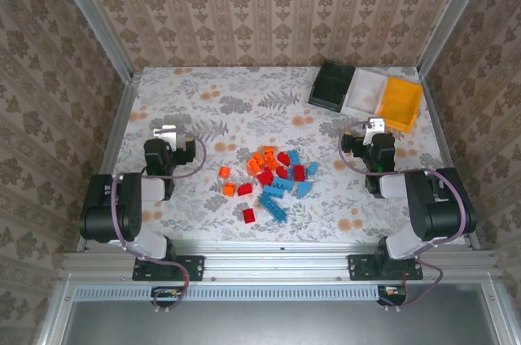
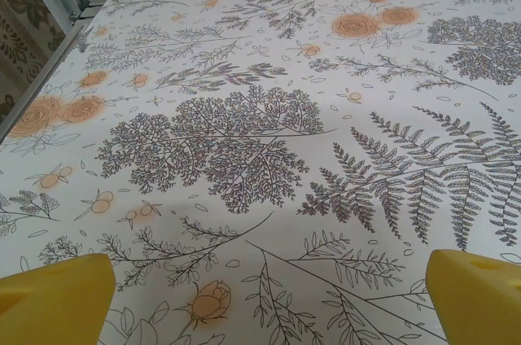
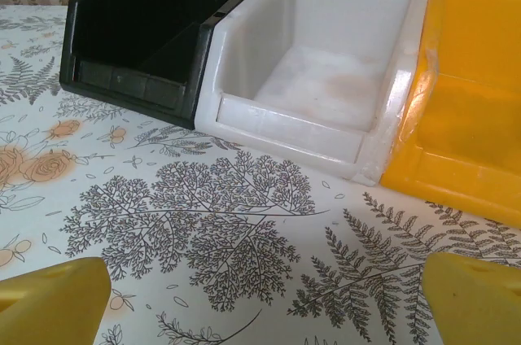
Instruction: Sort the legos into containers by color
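Observation:
The legos [image 1: 273, 178] lie in a loose heap of light blue, red and orange bricks at the middle of the table, between the two arms. The containers stand in a row at the back right, all empty: black [image 1: 332, 86] [image 3: 138, 36], white [image 1: 365, 91] [image 3: 326, 76] and orange-yellow [image 1: 402, 102] [image 3: 472, 109]. My left gripper [image 1: 167, 132] [image 2: 269, 304] hangs open over bare cloth left of the heap, yellow fingertips [image 2: 57, 296] wide apart. My right gripper [image 1: 374, 127] [image 3: 269, 304] is open too, just in front of the white container, nothing between its fingers [image 3: 476, 300].
A flowered tablecloth [image 1: 244, 109] covers the table. Wallpapered walls with metal posts [image 1: 89, 11] close it in on three sides. An aluminium rail [image 1: 277, 259] runs along the near edge, where both arm bases are bolted.

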{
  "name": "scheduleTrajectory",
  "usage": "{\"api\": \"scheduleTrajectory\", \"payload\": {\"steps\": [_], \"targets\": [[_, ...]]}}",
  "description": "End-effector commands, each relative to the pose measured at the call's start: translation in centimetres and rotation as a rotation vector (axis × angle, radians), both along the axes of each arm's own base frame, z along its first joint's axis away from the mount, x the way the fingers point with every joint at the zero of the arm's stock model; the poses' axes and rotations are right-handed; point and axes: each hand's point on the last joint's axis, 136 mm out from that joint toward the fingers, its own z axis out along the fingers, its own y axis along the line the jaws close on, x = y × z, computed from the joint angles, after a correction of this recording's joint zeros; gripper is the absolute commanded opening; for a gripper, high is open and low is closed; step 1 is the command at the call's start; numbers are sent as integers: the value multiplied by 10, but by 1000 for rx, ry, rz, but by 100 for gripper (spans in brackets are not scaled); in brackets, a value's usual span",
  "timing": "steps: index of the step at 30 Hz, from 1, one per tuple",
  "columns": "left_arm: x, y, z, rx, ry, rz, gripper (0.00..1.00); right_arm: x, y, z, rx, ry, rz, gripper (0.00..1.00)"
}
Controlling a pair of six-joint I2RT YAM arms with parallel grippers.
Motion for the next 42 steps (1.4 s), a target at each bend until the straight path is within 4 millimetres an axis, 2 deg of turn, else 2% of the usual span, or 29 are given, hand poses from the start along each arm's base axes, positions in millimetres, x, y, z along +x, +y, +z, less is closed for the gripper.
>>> {"api": "scheduleTrajectory", "payload": {"steps": [1, 38, 40, 42], "targets": [[6, 0, 9, 7, -23, -6, 100, -1, 6, 1, 20, -1, 22, 100], [6, 1, 10, 3, -26, -4, 100, -1, 5, 2, 23, -2, 22, 100], [7, 4, 13, 12, -24, 16, 100, -1, 5, 2, 24, -1, 21, 100], [9, 1, 27, 20, 8, 8, 100, 0, 3, 8, 16, 2, 0, 100]]}}
